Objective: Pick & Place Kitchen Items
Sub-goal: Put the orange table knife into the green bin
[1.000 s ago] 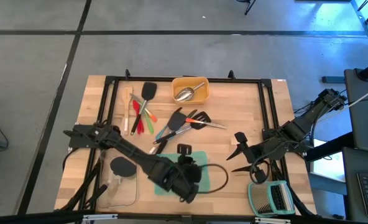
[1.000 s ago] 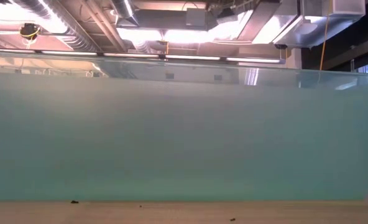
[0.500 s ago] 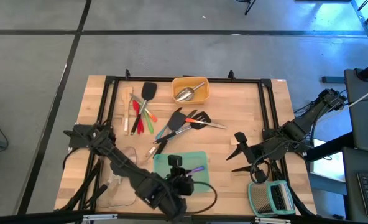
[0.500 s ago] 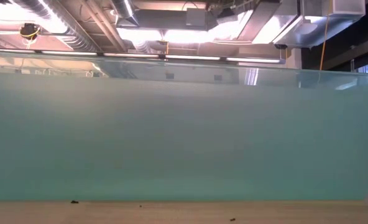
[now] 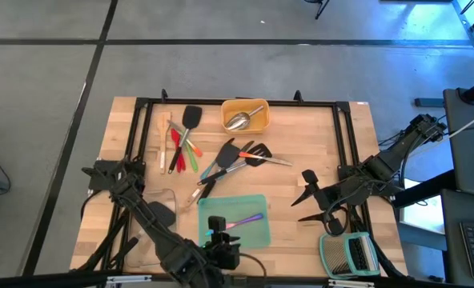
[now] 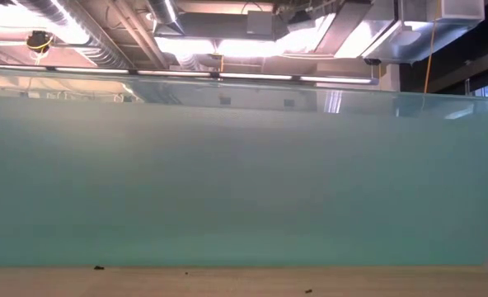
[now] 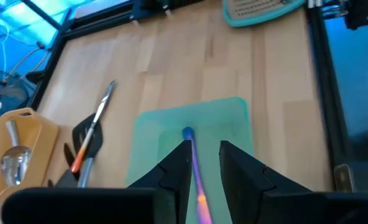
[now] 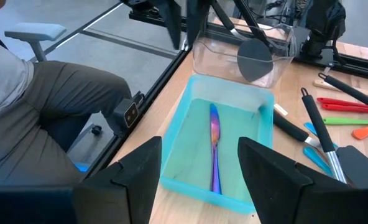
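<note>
Iridescent steel knife (image 8: pixel 215 146) lies flat in the shallow teal plastic tray (image 5: pixel 257 234). Left gripper (image 7: pixel 204 163) hovers above, fingers slightly apart, empty. Looks thin, stiff, slick: pinch mid-handle. Right gripper (image 8: pixel 199 165) waits nearby, fingers apart.

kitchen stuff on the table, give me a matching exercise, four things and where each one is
Things:
1. iridescent knife
2. steel scoop
3. black spatula
4. slatted rack

Places:
a. in the yellow tray
b. at the table's near right corner
c. in the teal tray
d. in the clear tray

Pairs: 1-c, 2-a, 3-d, 4-b
</note>
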Action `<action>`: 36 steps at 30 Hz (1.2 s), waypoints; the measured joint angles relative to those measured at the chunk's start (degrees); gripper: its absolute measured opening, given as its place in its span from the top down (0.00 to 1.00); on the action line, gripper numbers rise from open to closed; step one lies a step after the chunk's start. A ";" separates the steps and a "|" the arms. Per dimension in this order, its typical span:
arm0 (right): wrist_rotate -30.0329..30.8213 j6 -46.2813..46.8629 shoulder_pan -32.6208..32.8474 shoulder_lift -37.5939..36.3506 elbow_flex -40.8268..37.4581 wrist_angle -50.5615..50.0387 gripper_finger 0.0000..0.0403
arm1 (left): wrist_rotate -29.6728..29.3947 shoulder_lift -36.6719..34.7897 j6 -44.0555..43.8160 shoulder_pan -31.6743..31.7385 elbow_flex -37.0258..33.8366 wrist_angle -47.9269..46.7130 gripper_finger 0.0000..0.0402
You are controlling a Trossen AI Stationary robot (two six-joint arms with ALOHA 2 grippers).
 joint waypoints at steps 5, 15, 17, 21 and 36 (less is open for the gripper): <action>-0.01 -0.45 -0.25 0.00 0.00 1.10 0.46 | -0.37 1.66 -0.08 -0.03 -1.75 2.53 0.86; -0.06 -0.87 -0.45 0.00 0.00 2.05 0.46 | 8.83 1.66 8.87 1.21 -21.02 35.06 0.96; -0.05 -0.88 -0.47 0.00 0.00 2.11 0.46 | 7.05 0.22 9.51 1.23 -22.86 35.05 0.96; -0.04 -2.36 -0.47 0.00 0.00 2.36 0.46 | 3.70 -5.17 10.67 1.11 -28.51 38.61 0.96; 8.92 -7.72 -7.92 1.58 0.00 3.86 0.46 | 20.42 -35.41 30.85 10.26 -83.43 94.62 0.98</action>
